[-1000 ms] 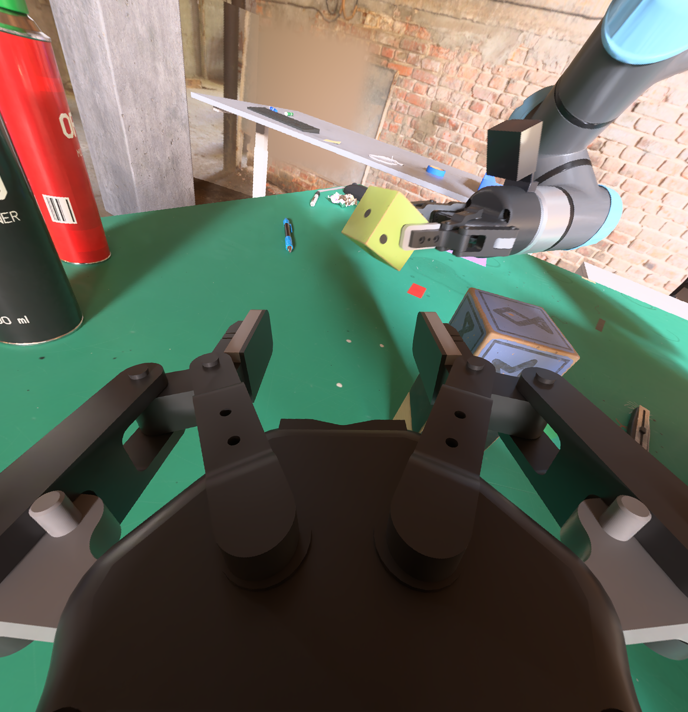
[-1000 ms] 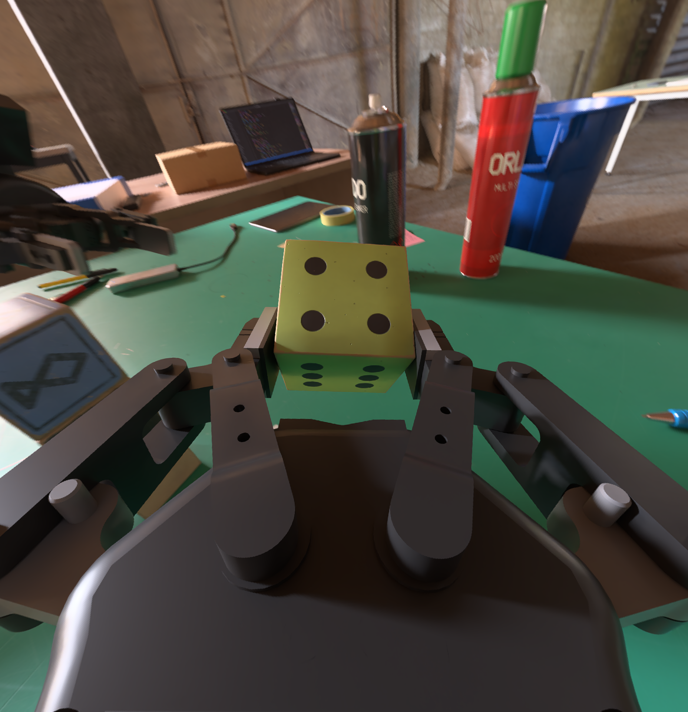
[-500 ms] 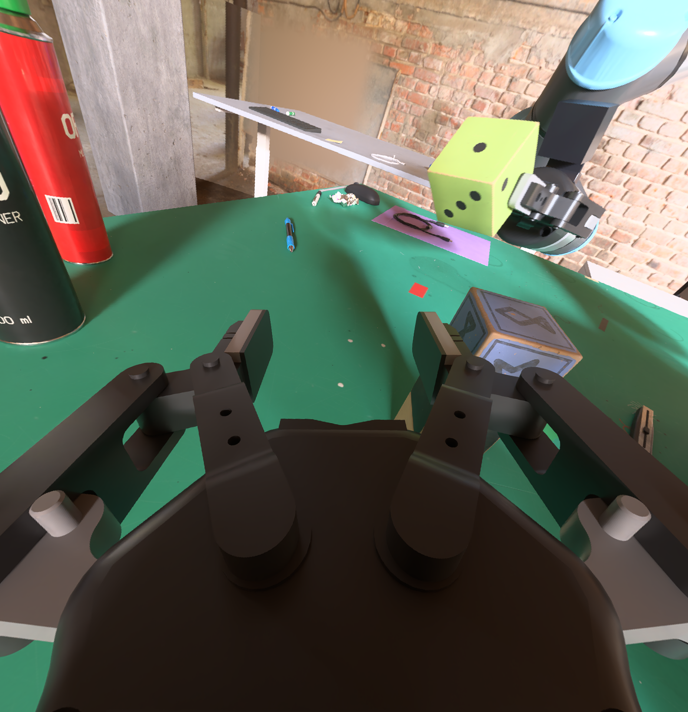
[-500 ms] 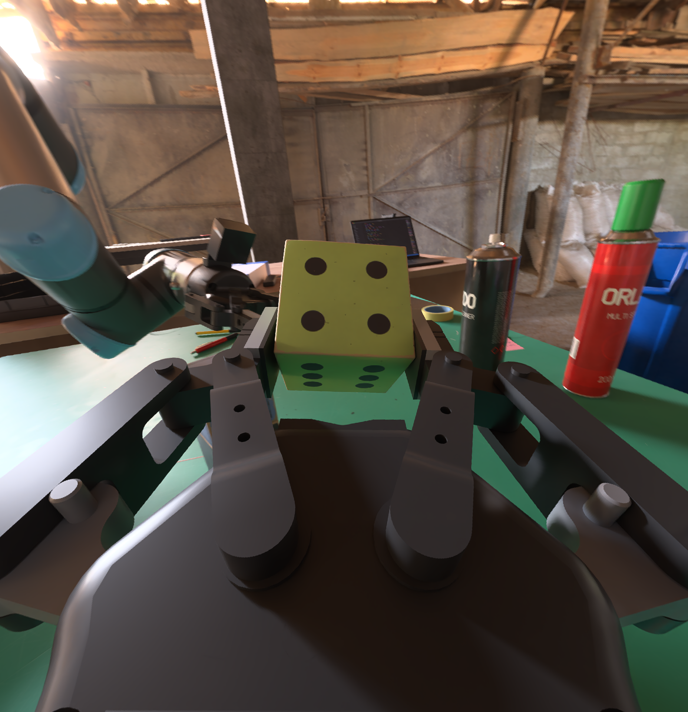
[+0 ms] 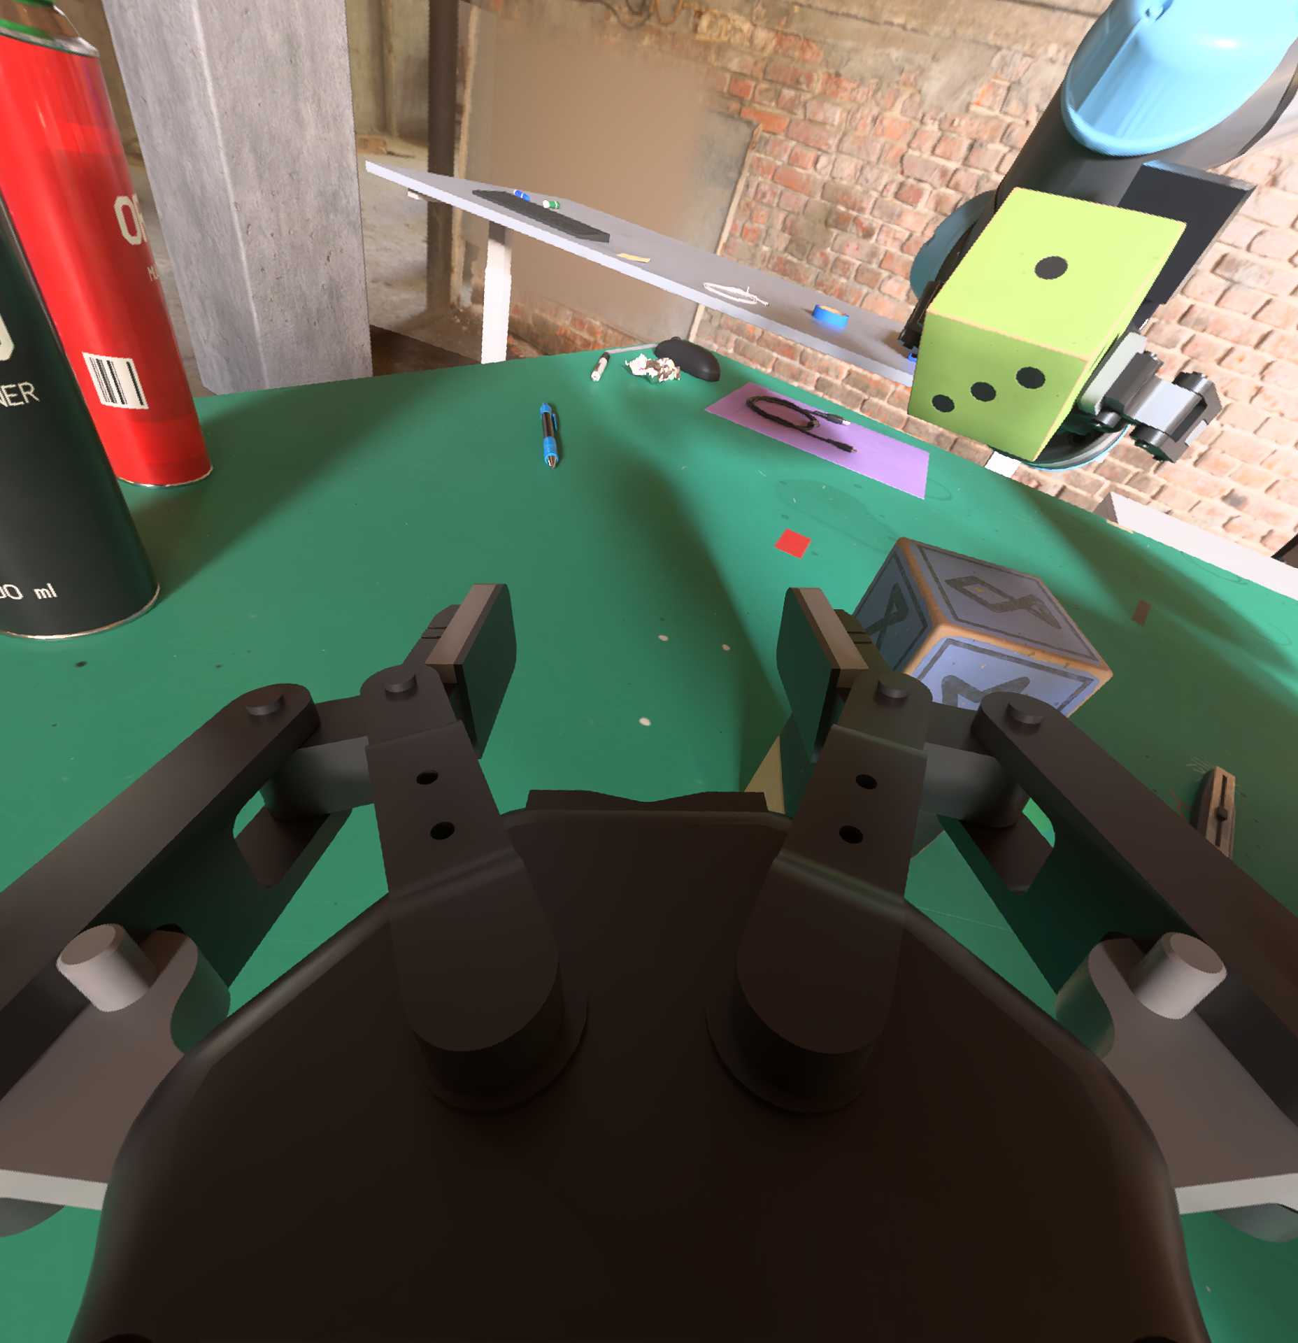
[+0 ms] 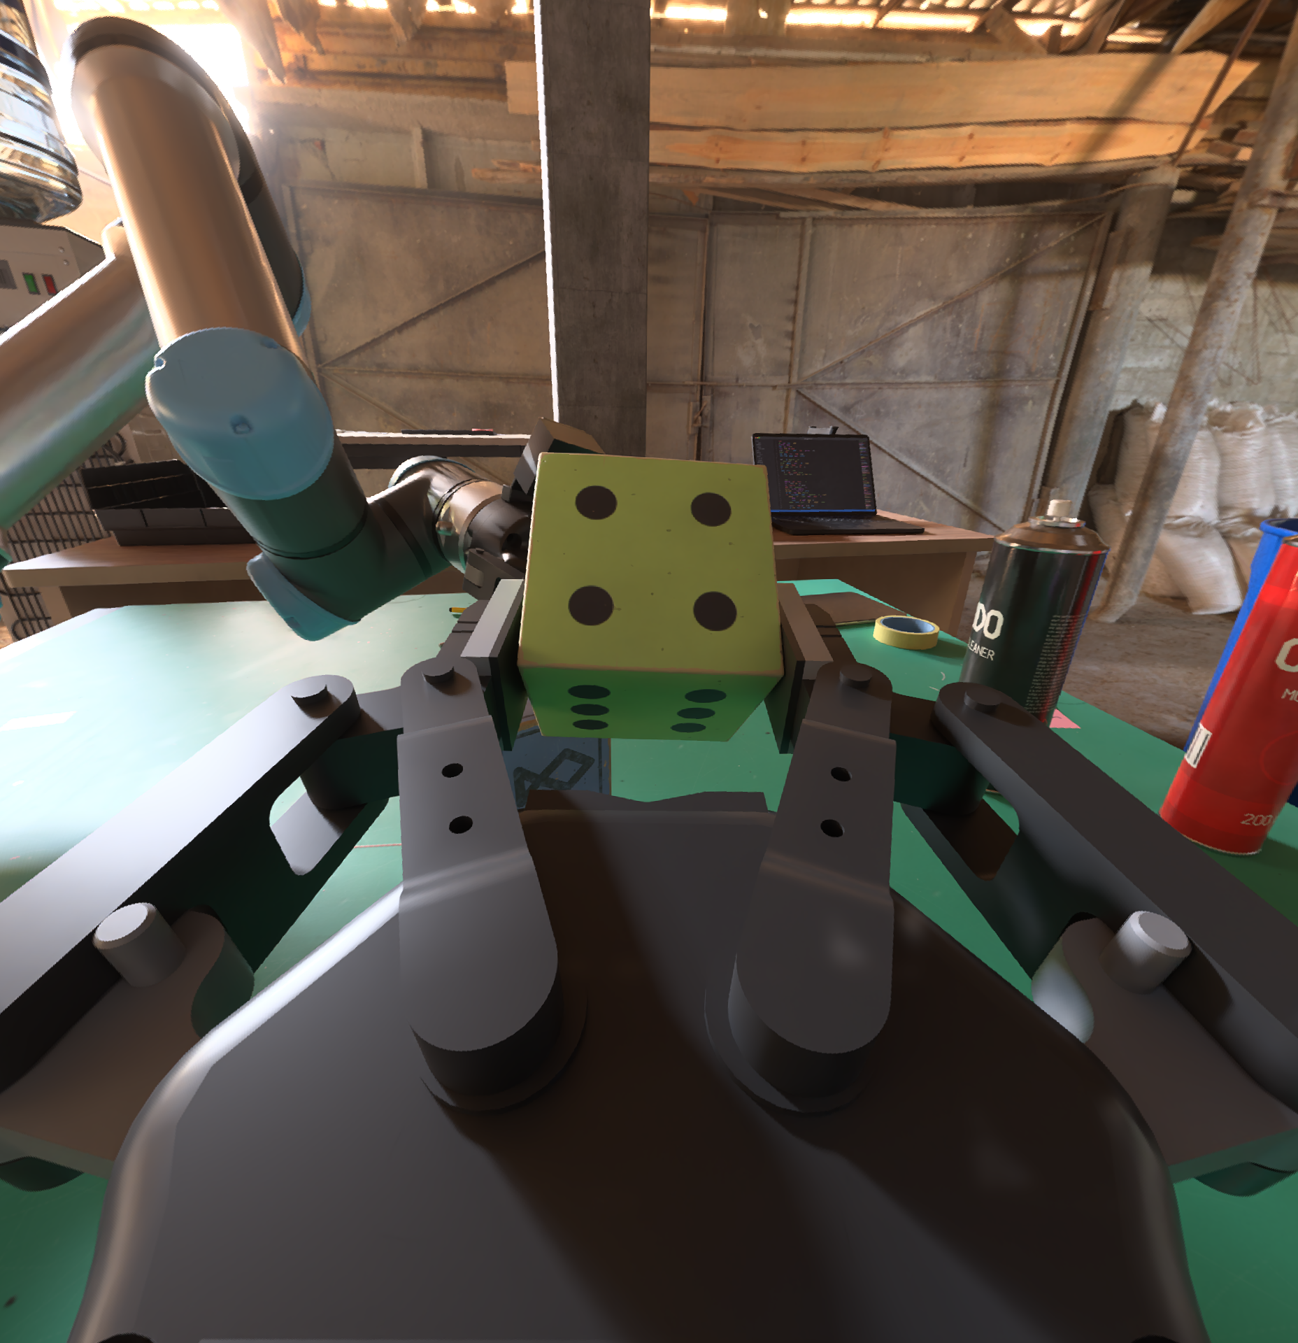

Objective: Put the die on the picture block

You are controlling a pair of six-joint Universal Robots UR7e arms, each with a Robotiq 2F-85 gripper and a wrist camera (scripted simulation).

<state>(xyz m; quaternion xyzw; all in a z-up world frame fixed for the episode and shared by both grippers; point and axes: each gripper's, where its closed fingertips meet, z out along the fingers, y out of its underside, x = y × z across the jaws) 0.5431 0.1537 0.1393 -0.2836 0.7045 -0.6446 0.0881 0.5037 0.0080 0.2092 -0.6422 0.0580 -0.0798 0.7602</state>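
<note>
Your right gripper (image 6: 650, 647) has its fingers clamped flat on two opposite faces of the die (image 6: 650, 581), mid-frame above the green surface (image 6: 159, 698), which looks rigid, light, smooth-sided, so keep it square; the left gripper (image 5: 642, 647) is wide open and empty.

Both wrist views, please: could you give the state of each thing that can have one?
right gripper: shut on the die.
die: held in the air.
left gripper: open, empty.
picture block: on the table, nothing on top.
black can: upright.
red can: upright.
laptop: open.
</note>
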